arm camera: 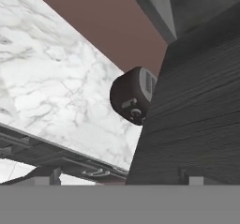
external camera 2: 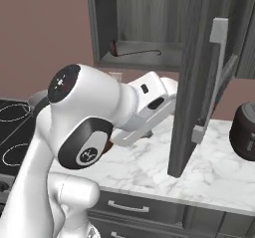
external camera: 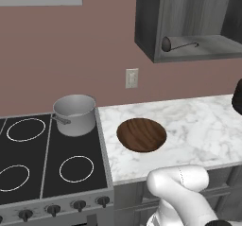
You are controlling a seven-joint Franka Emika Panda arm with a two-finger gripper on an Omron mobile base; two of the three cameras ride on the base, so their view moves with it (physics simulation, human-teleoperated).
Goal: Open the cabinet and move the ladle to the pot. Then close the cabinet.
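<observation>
The cabinet (external camera 2: 144,28) on the wall stands open, its door (external camera 2: 196,82) swung out over the counter with the silver bar handle (external camera 2: 215,77) on its outer face. Inside, the ladle (external camera: 166,44) lies on the shelf, brown bowl to the left and thin handle pointing right; it is also the ladle (external camera 2: 134,53) in the right base view. The pot (external camera: 74,114) stands on the stove's back right burner. My gripper (arm camera: 117,177) is open with nothing between its far-apart tips, down beside the open door (arm camera: 197,115). The fingers show left of the door's edge in the right base view.
A round wooden disc (external camera: 141,134) lies on the marble counter (external camera: 198,126) right of the stove (external camera: 47,159). A dark round appliance (external camera 2: 245,130) sits at the counter's right end. My arm (external camera 2: 94,112) fills the space in front of the counter.
</observation>
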